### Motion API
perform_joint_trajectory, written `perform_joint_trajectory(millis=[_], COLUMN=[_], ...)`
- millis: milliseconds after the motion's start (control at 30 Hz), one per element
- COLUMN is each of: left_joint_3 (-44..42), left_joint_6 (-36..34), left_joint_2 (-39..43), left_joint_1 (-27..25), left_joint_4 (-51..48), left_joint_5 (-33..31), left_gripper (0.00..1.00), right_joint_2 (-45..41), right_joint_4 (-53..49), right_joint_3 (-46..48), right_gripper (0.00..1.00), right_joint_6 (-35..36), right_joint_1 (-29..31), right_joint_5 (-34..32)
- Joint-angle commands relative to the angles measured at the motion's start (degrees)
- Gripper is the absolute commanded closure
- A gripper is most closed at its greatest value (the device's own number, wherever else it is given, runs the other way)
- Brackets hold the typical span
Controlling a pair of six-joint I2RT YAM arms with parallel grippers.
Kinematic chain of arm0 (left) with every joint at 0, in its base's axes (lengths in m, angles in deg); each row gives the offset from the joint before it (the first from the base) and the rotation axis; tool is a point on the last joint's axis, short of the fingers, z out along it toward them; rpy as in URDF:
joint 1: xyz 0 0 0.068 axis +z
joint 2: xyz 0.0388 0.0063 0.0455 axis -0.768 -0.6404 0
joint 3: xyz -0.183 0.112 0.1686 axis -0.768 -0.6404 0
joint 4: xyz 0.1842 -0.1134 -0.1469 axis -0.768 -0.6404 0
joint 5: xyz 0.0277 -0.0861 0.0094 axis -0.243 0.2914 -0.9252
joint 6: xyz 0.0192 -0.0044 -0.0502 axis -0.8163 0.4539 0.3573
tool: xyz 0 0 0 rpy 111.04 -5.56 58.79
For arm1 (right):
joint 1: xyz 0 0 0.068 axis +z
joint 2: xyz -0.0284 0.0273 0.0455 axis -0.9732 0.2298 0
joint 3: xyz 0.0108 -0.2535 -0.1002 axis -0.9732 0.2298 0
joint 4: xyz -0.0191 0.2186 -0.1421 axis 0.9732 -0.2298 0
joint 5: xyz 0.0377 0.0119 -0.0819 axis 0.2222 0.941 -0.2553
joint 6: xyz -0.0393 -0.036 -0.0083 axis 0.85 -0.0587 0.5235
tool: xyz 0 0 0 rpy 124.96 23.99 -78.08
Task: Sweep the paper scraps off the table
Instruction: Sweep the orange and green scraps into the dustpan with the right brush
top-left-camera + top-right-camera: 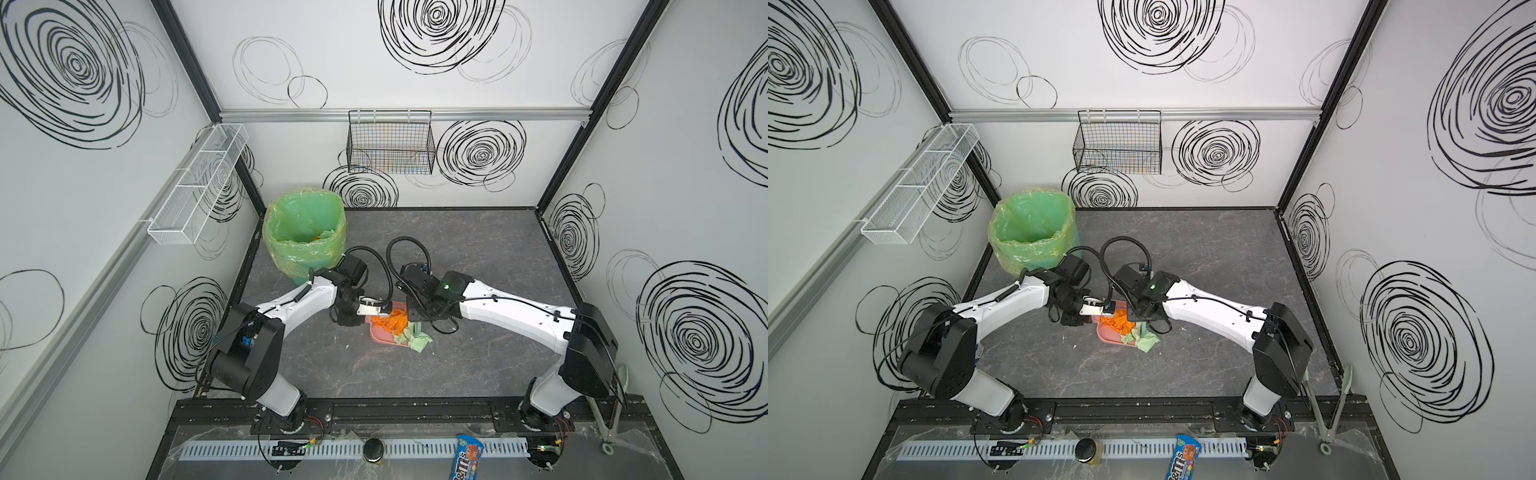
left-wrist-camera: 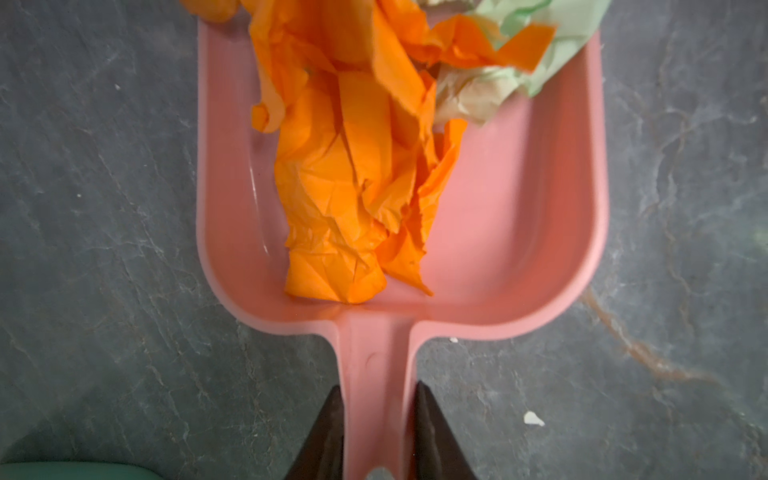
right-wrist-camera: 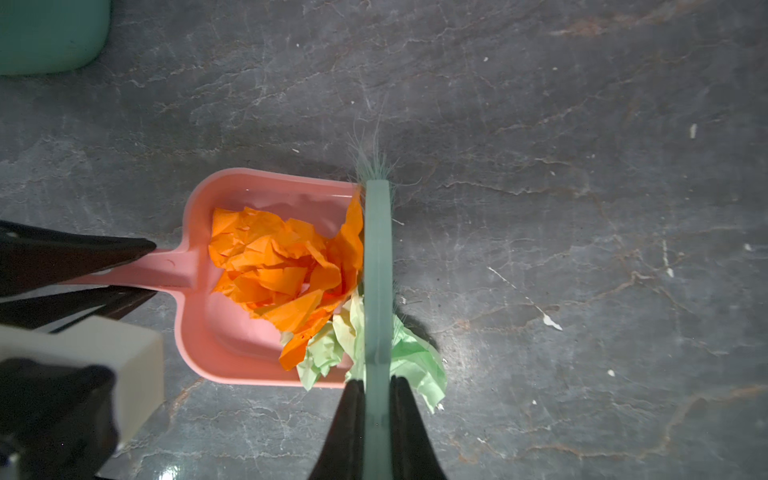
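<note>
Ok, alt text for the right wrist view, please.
The right end effector holds a pale green brush across the open mouth of a pink dustpan on the dark table. Orange paper scraps lie inside; pale green scraps sit at its lip, some beyond the brush. The left end effector grips the handle.

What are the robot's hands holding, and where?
The left hand pinches the dustpan by its handle; the right hand pinches the brush by one end.
</note>
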Motion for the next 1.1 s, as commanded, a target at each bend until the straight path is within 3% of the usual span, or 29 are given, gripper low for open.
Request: perform_joint_trajectory(millis=[0, 200, 467, 733, 1067], left_joint_3=[-1.1, -2.5, -4.0, -4.4, -4.1], left_joint_6=[0.3, 0.1, -3.1, -5.4, -4.0], left_joint_2=[0.4, 0.5, 1.2, 1.7, 2.7], left_joint_1=[0.8, 1.1, 2.5, 2.6, 1.2], left_joint_4=[0.0, 1.1, 0.7, -0.8, -1.3], left_joint_5=[2.5, 2.8, 1.0, -1.1, -0.3], left_gripper=[1.00, 1.00, 1.00, 1.00, 1.00], right_joint_2=[-3.7, -7.7, -15.1, -21.0, -11.9], right_joint_4=[-7.8, -15.7, -23.2, -22.0, -7.7], right_joint_3=[-2.4, -3.8, 6.9, 14.7, 14.5], right_gripper=[1.00, 1.00, 1.00, 1.00, 1.00], right_joint_6=[-1.7, -3.5, -8.9, -16.8, -17.1], right_joint_1=[0.3, -0.4, 0.4, 6.8, 10.2], right_joint_5=[-4.3, -8.5, -6.9, -0.8, 2.5])
